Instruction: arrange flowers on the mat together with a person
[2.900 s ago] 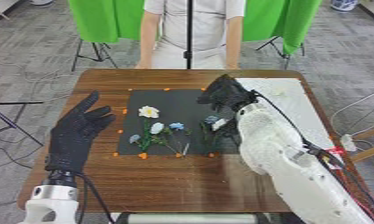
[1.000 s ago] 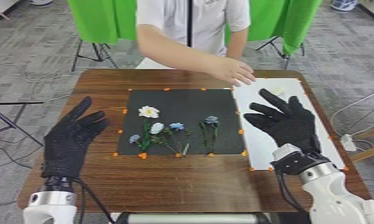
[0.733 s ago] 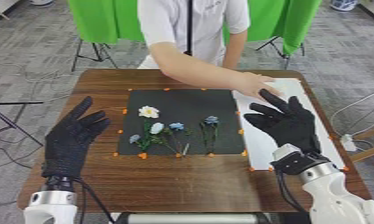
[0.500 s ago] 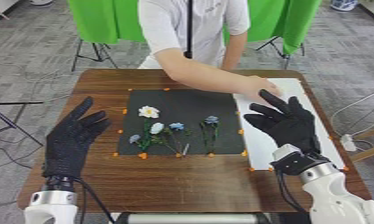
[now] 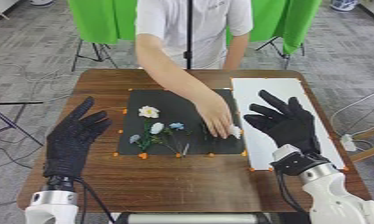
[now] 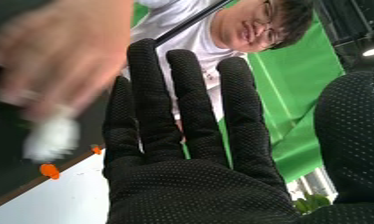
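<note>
Flowers (image 5: 149, 111) occupy the mat (image 5: 188, 97); at its right edge, a white bloom (image 5: 236, 132) in a person's hand (image 5: 215, 115) likely awaits release. Left robot hand (image 5: 70, 144): empty; right robot hand (image 5: 291, 128): spread, empty.

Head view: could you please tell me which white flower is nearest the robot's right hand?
The white flower at the person's hand, by the right edge of the black mat; the other white ones lie on the mat's left half.

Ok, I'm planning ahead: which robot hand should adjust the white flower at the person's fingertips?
Probably the right hand: it is open and close to the white flower, while the left hand is across the mat.
</note>
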